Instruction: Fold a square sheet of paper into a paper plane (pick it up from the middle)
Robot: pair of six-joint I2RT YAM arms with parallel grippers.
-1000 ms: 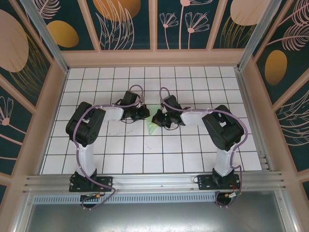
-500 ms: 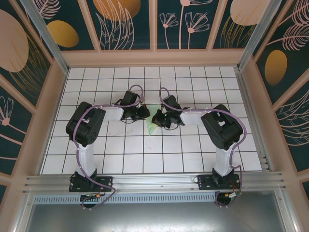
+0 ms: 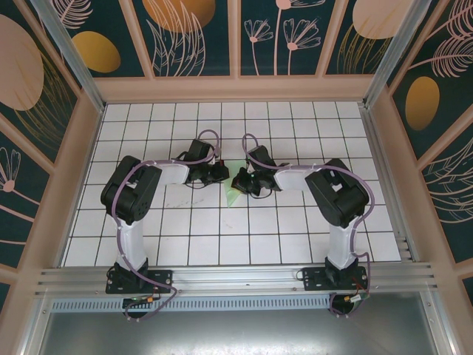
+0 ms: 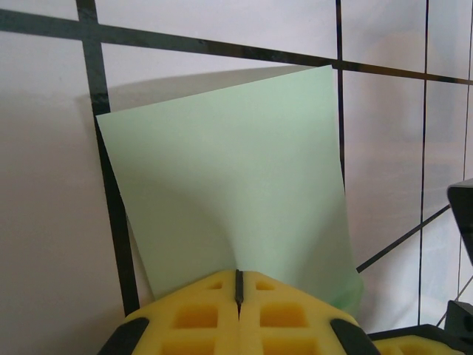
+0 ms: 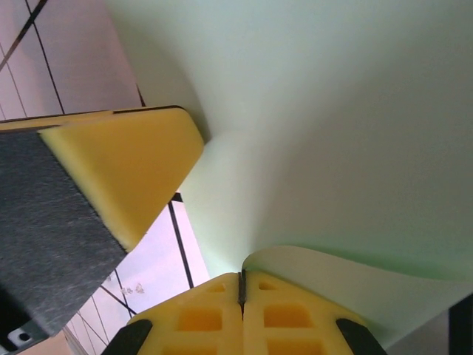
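over the last second very little has moved: the right arm's elbow has crept slightly toward the centre, nudging the right pincer (image 3: 238,181) inward, while the left arm and left pincer (image 3: 224,172) sit as they did. the thin pale mint-green sheet of paper (image 3: 233,194) keeps its spot at the middle of the white tiled bench with black grid lines (image 3: 295,222), between and just in front of the two pincer tips.

both pincers are clamped on the sheet. in the left wrist view the yellow foam pads (image 4: 199,318) meet at a hairline seam and the paper fans out from it, lifted and bowed above the tiles. in the right wrist view the pads are pressed together on a curled edge of the paper, with the left pincer's yellow finger (image 5: 126,163) just beside the same bend.

this looks like a slow adjustment of a shared hold, probably drawing two parts of the sheet together for a fold, not a fresh grasp.

from above, the arms cover most of the paper and only a green strip between the pincers and a pointed corner in front show. whether any crease is already set, or how many layers each pincer pinches, cannot be told. the right wrist view sits too close to show the sheet's outline.
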